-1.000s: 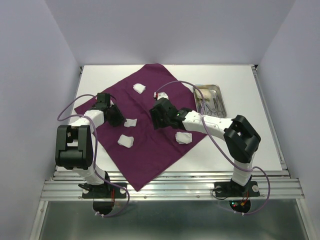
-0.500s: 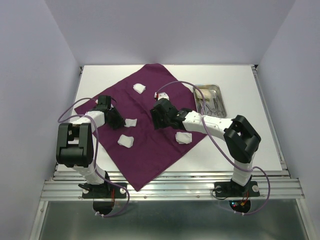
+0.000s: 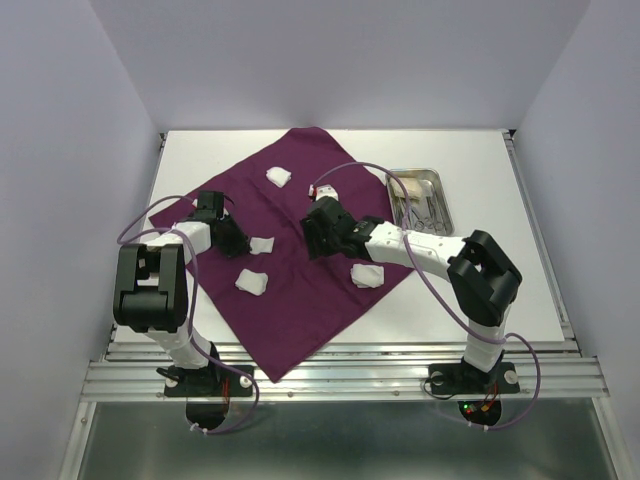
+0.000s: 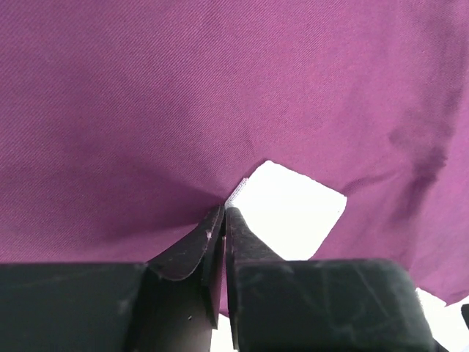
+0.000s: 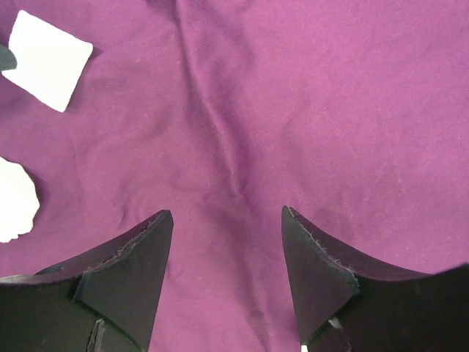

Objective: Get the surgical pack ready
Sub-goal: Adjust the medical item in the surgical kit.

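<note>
Currently your left gripper (image 4: 223, 214) is pinching the gauze square (image 4: 292, 220) by a corner on the purple cloth (image 4: 146, 88); your right gripper (image 5: 226, 213) is hovering, fingers spread

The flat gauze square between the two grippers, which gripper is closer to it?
Left. The left gripper pinches a corner of the gauze square; the right gripper hangs open over the purple cloth on its other side, not touching.

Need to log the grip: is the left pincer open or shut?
Shut: the left pincer pinches a corner of the white gauze pad on the purple cloth, fingers nearly touching.
</note>
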{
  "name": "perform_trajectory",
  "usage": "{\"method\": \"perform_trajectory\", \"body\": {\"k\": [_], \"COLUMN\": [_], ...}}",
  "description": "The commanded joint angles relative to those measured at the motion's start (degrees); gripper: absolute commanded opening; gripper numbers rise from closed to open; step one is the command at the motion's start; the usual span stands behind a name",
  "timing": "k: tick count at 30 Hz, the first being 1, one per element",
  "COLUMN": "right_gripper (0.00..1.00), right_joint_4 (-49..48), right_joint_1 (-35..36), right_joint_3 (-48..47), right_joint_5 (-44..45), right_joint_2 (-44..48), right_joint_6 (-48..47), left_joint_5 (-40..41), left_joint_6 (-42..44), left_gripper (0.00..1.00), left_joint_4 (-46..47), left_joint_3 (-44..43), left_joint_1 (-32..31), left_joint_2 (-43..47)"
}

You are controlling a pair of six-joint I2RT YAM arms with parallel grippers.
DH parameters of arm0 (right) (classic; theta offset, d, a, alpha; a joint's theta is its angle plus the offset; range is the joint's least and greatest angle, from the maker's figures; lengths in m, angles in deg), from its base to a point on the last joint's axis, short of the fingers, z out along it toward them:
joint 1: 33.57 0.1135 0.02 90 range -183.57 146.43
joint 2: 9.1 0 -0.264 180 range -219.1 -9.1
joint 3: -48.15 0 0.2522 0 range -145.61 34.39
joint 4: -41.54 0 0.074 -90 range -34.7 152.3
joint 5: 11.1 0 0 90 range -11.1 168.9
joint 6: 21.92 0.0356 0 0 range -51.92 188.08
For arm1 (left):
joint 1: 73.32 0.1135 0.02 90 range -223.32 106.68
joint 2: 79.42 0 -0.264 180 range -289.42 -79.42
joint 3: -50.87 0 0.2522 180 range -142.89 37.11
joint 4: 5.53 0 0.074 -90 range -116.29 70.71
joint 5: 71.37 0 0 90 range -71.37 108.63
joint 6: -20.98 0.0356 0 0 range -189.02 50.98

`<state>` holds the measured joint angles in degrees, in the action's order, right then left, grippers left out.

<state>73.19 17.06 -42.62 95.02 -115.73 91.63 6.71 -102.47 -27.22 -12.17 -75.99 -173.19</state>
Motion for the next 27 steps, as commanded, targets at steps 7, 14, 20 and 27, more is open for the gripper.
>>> {"method": "perform_trajectory", "body": {"k": [7,14,20,27], "right_gripper": [0.66,0.66,0.66,0.67], "right_joint_4": [0.1,0.1,0.1,0.1], "right_joint_1": [0.0,0.0,0.0,0.0], "right_joint_3": [-0.9,-0.7,-0.8,-0.4], "right_joint_5": [1.0,0.8,0.6,0.4], "right_joint_2": [1.2,1.1,1.0,1.0], "right_joint_6": [0.2,0.1,-0.2,-0.2], "left_joint_5": [2.2,1.2,-0.8,-3.3], "left_joint_6": [3.3,5.4,6.2,9.9], "left_gripper": [0.01,0.01,0.0,0.0], "left_joint_4": [-5.1,-7.8,-8.2,-11.6], "left_joint_3": [-2.6,-3.6,-3.8,-3.6], "left_joint_1": [-0.4,-0.4,-0.4,-0.4], "left_joint_2": [4.6,8.2,9.7,13.4]}}
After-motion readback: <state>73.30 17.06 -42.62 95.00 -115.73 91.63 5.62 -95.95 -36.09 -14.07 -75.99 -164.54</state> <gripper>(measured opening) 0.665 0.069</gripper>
